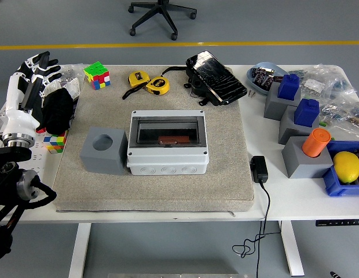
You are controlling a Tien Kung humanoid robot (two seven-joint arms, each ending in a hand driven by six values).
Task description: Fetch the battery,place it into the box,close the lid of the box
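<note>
The grey box (168,155) sits mid-table on the beige mat (156,188), its clear lid lying flat and shut. Through the lid a brown battery (168,139) shows inside. My left hand (33,72) is raised at the table's far left edge, well away from the box, fingers spread and holding nothing. My right arm is out of view. No person is in view.
A grey block with a round hole (103,150) touches the box's left side. Behind lie a colour cube (96,75), yellow tape measures (149,81) and a black pouch (217,77). Right: grey blocks with blue caps (289,95), orange cylinder (316,142), lemon (347,166), black adapter (259,169).
</note>
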